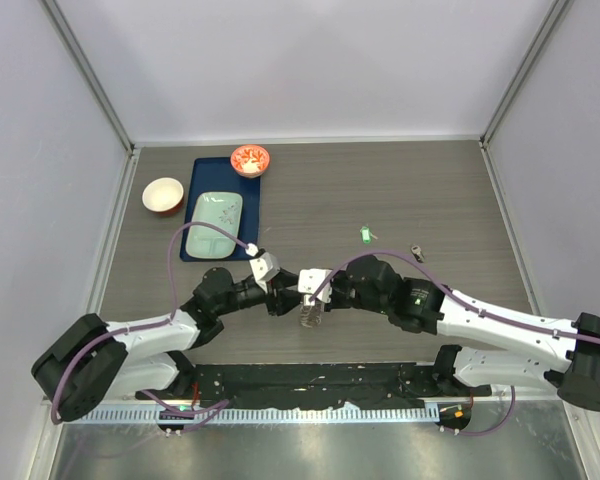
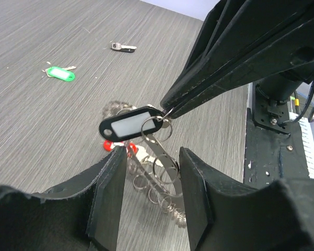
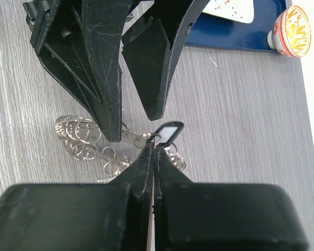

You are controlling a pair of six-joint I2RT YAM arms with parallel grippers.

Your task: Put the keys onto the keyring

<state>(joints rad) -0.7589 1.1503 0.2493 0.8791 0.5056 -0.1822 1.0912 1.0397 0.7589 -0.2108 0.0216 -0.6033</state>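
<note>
Grey woodgrain table, pale walls (evenly lit)

green key | black key, white label | red key | silvery keyring

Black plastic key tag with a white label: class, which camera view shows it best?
Left wrist view: the black plastic key tag faces the camera, label plain, its small ring pinched by the right gripper. Right wrist view shows a small slanted part; top view: too small to tell.
</note>
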